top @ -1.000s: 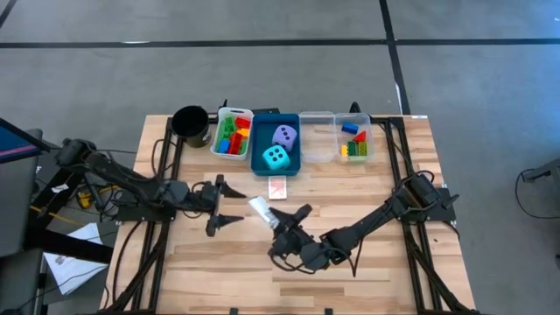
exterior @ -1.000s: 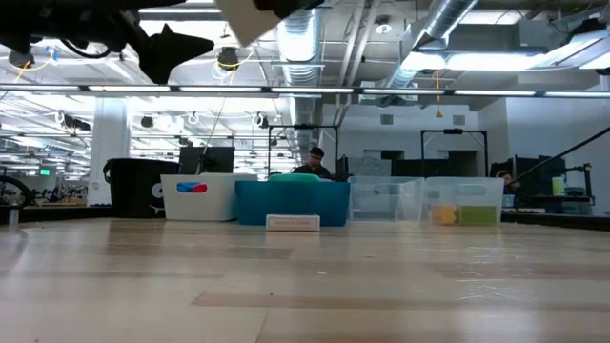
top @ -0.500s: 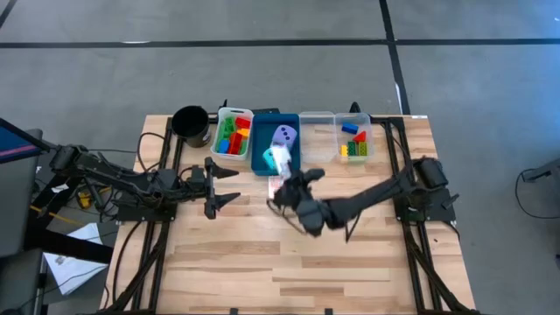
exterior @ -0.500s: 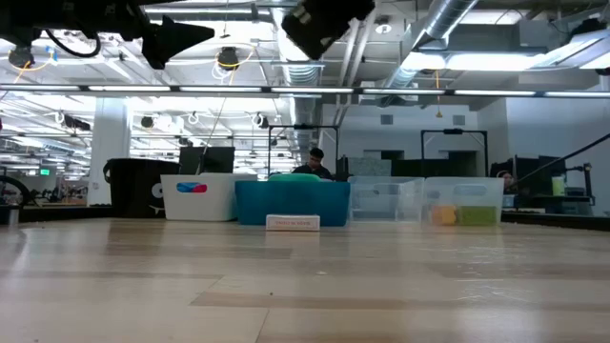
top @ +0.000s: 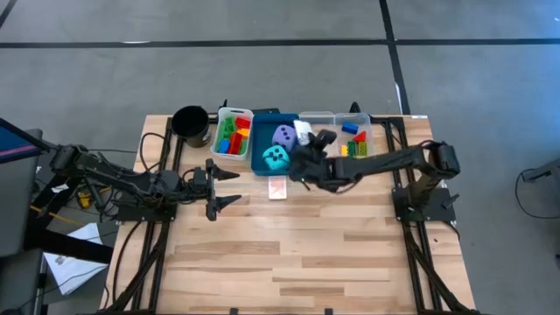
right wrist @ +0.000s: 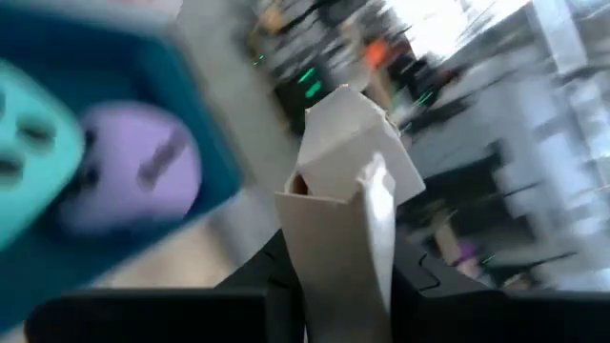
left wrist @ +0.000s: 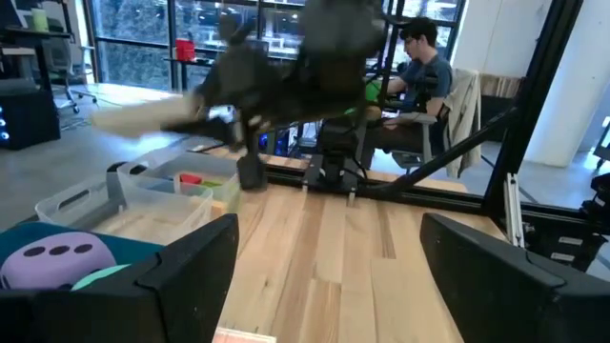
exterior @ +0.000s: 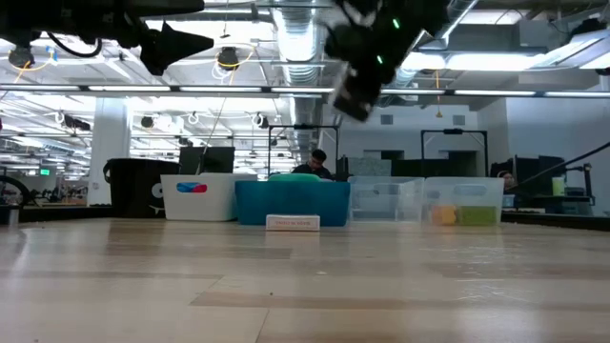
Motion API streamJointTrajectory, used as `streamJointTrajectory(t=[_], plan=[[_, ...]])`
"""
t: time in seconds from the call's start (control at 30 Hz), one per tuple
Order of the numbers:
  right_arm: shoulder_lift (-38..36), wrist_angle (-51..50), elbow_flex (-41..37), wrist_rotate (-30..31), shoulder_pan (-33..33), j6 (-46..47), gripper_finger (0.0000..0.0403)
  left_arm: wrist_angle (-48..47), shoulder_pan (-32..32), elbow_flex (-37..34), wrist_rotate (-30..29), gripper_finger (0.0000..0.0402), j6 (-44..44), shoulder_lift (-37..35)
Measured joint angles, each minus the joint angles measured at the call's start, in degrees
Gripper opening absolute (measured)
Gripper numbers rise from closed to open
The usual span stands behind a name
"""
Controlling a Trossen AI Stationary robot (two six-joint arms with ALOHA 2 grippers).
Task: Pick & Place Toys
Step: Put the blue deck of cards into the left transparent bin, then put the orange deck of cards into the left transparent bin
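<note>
Card pack (right wrist: 348, 205) sits clenched in the right tool (top: 308, 140), above the clear tray (top: 317, 149).

No legible text, brand, number or sign found in any view. The white tray (exterior: 198, 197) shows red and blue toy blocks through the handle opening in its front wall in the low view. The card pack (exterior: 293, 222) lying on the counter (exterior: 305, 286) shows faint print along its edge, unreadable. Dice dots are markings only, not numerals.
</note>
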Motion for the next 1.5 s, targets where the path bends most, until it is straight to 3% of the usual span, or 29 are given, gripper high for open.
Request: streamJointTrajectory(t=[0.1, 0.2, 0.57, 0.8, 1.03, 1.27, 1.5], plan=[[0.45, -12.33, 0.00, -5.65, -3.95, 13.10, 0.0064, 0.01, -0.02, 0.00, 0.02, 0.0320, 0.00, 0.00], [2.54, -20.15, -0.03, -8.10, -7.10, 18.77, 0.0064, 0.02, -0.02, 0.00, 0.02, 0.0320, 0.00, 0.00], [8.61, -19.03, -0.20, -13.23, -12.03, 17.38, 0.0067, 0.07, 0.04, 0.00, 0.04, 0.0320, -0.02, 0.00], [9.75, -18.58, -0.15, -15.71, -13.62, 23.57, 0.0174, -0.20, 0.09, 0.00, 0.07, 0.0320, -0.04, 0.00], [9.33, -18.76, -0.15, -15.63, -12.99, 24.31, 0.0243, -0.40, 0.09, 0.00, 0.05, 0.0320, -0.04, 0.00], [9.33, -18.88, 0.06, -15.28, -8.86, 23.57, 0.0244, -0.39, 0.09, 0.00, 0.07, 0.0320, -0.04, 0.00], [9.33, -20.44, 2.95, -15.27, -0.60, 24.41, 0.0235, -0.37, 0.09, 0.00, 0.05, 0.0320, -0.04, 0.00]])
